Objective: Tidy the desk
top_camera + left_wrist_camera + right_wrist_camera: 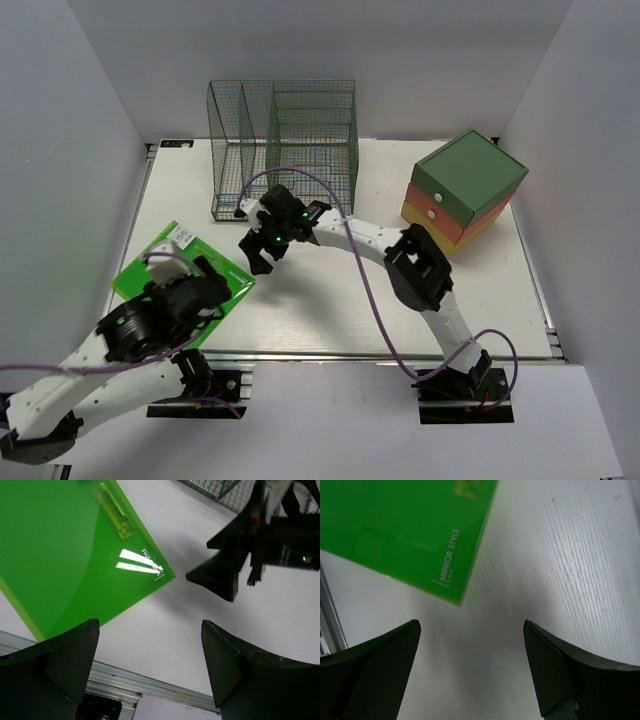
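The desk [330, 300] is a white tabletop with aluminium rails. A glossy green folder [150, 262] lies flat at its near left corner. My left gripper [212, 287] hovers over the folder's right corner near the front rail, open and holding nothing. In the left wrist view the folder [65, 555] fills the upper left, and the left gripper [150, 630] frames bare desk [170, 610]. My right gripper [258, 258] hangs open and empty just right of the folder. In its own view the right gripper [471, 627] points at the folder's corner [405, 530].
A green wire-mesh rack [285, 140] stands at the back, left of centre. A drawer box [465, 190] with a green top sits at the back right. The right gripper [260, 545] also shows in the left wrist view, close to the left one.
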